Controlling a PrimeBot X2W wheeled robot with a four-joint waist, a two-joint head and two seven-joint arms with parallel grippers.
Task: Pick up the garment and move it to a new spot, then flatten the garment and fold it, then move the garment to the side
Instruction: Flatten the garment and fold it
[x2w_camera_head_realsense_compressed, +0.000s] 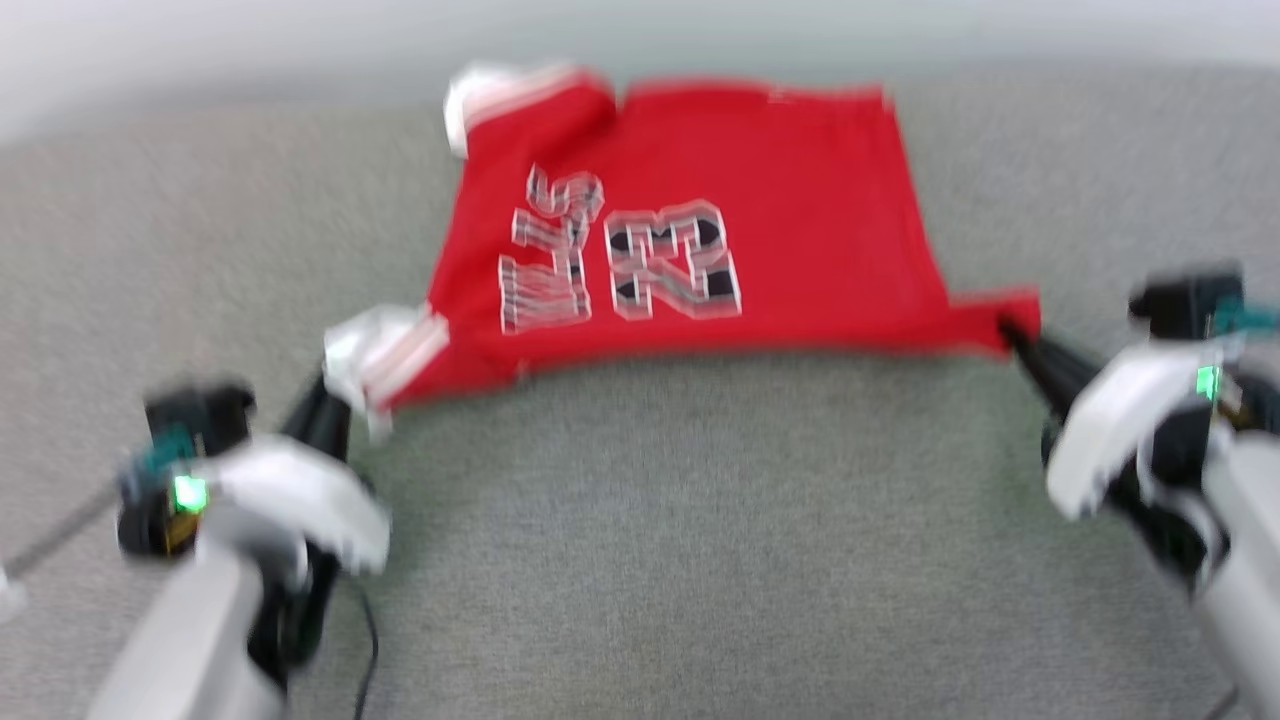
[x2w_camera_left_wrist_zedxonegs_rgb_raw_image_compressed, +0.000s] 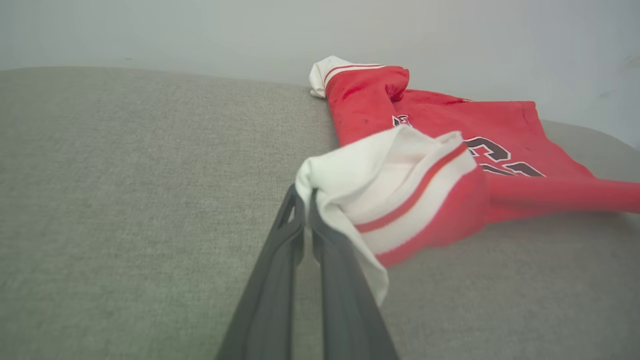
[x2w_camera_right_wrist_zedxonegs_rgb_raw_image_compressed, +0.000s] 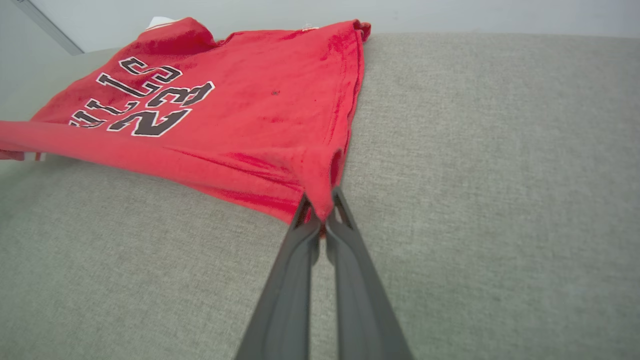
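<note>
Shows a red shirt (x2w_camera_head_realsense_compressed: 800, 220) spread across the far middle of a grey cloth worktop (x2w_camera_head_realsense_compressed: 680, 520), lettered chest up, all somewhat blurred. Has one white striped sleeve bunched at the far left and the other at the near left. Pinched at that near-left sleeve by the left fingers (x2w_camera_head_realsense_compressed: 318, 420), closed on the cloth. Pinched at the near-right corner by the right fingers (x2w_camera_head_realsense_compressed: 1045, 365), likewise closed. Stretched taut along the near edge between both.

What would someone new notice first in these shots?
The red garment with dark white-outlined lettering, spread across the far middle of the grey fabric surface, grabs the eye first. It is pinched at both near corners: the left jaws are shut on its white sleeve, the right jaws on its red hem corner, with the near edge stretched taut between them.
</note>
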